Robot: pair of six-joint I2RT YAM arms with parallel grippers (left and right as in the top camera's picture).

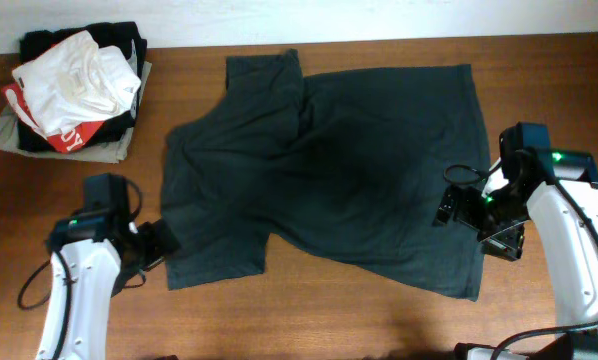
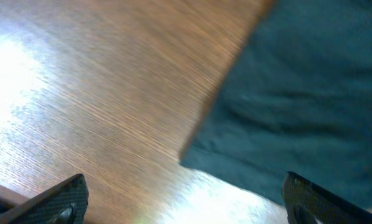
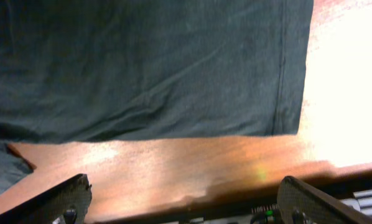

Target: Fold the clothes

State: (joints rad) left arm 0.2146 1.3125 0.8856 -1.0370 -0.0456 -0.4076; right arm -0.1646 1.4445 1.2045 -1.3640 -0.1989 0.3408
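Observation:
A dark green T-shirt [image 1: 329,170] lies spread and wrinkled on the wooden table, one sleeve folded over at the top left. My left gripper [image 1: 159,243] is open and empty beside the shirt's lower left corner [image 2: 192,160]; its fingers [image 2: 186,199] straddle bare wood and the shirt's edge. My right gripper [image 1: 457,207] is open and empty at the shirt's right hem. In the right wrist view its fingers [image 3: 186,199] hover over bare wood just off the hem [image 3: 173,134].
A pile of clothes [image 1: 74,85], with white, red, black and khaki pieces, sits at the table's back left corner. The table's front edge [image 3: 236,193] runs well in front of the right gripper. Bare wood [image 1: 309,320] lies in front of the shirt.

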